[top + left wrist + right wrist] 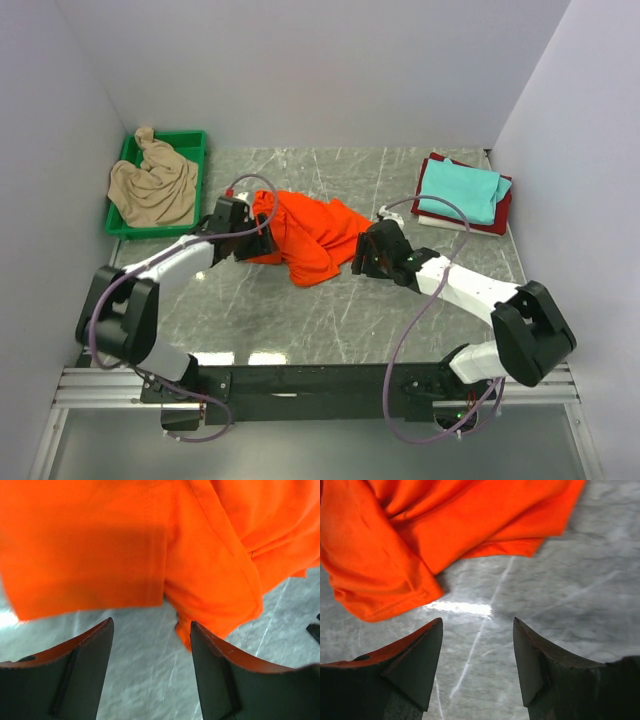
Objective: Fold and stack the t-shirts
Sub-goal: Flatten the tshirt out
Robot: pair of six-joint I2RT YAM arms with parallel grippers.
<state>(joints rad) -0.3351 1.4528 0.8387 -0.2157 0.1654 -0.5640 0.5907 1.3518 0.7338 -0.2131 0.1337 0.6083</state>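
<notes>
Flanking the crumpled orange t-shirt, nothing gripped yet.
Already folded and stacked, apparently: teal t-shirt over dark red t-shirt, well beyond the right gripper, perhaps with a white one beneath, hard to tell. Left to do: the orange one, lying just ahead of both pairs of jaws, spread wide and empty; also a beige t-shirt, bunched in the green tray beyond the left gripper.

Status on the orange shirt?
Left gripper open, right gripper open, neither holding. Orange t-shirt crumpled between them, unfolded. Nothing between jaws and cloth.
</notes>
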